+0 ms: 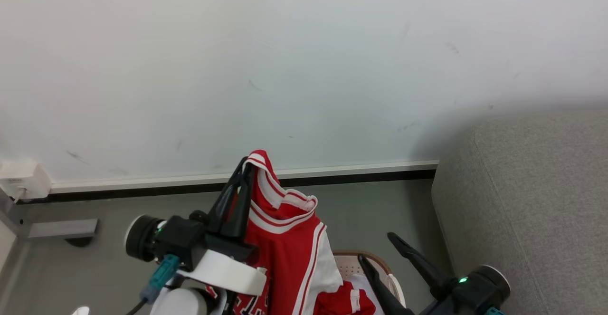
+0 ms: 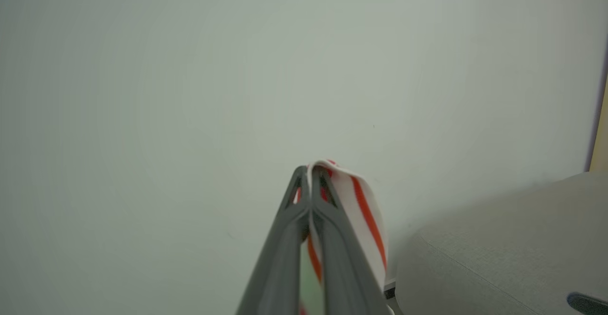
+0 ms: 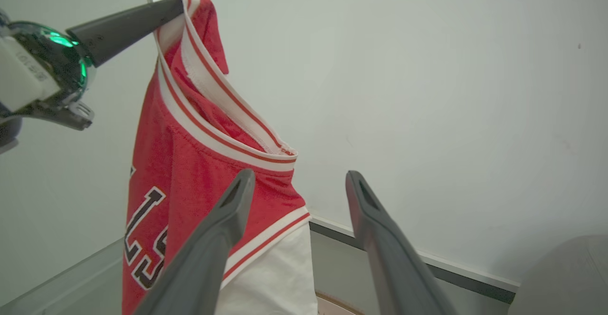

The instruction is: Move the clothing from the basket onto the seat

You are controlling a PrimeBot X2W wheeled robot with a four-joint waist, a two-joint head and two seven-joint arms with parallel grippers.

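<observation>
Jaws of left gripper [image 1: 244,168] pinched on striped trim of red jersey [image 1: 289,248]; garment hangs above basket [image 1: 346,253]. Jaws of right gripper [image 1: 377,247] spread wide, just beside jersey. Grey seat [image 1: 532,201] to right, apart from jersey.

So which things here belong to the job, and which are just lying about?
Job:
- jersey, pinched in the shut left gripper
- more red cloth low by the basket
- seat
- right gripper, open

Lying about:
- white box on the wall
- grey block near the floor
- skirting board
</observation>
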